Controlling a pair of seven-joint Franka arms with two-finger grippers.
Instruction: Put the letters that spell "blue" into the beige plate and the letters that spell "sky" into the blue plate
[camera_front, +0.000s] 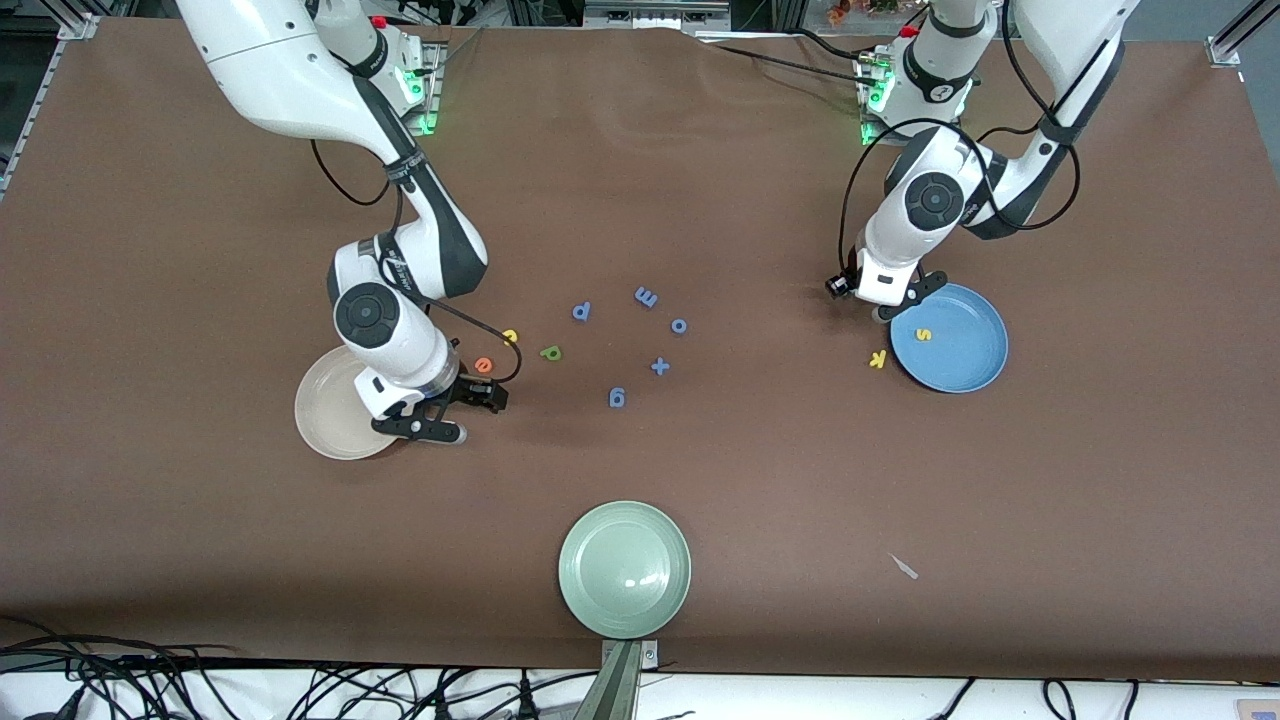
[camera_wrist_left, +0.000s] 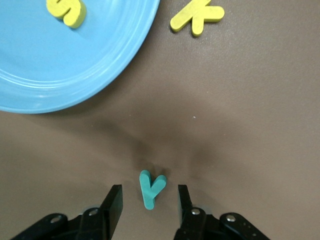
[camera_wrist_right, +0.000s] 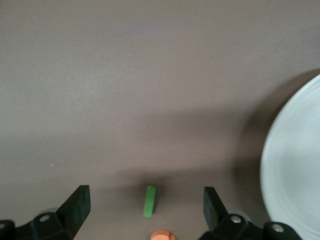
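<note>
The teal y (camera_wrist_left: 151, 188) lies flat on the table between the fingers (camera_wrist_left: 113, 204) of the left gripper (camera_wrist_left: 148, 202), untouched, just beside the blue plate (camera_wrist_left: 75, 75); the yellow s (camera_wrist_left: 66, 11) is already in that plate, the yellow k (camera_wrist_left: 196, 19) just outside its rim. The step in hand is judged to be the pick of the y; closing and lifting is called for next. The fingers are held partly apart. The right gripper (camera_wrist_right: 146, 205), spread wide, is held low over the green l (camera_wrist_right: 149, 201), beside the beige plate (camera_wrist_right: 295, 165).
</note>
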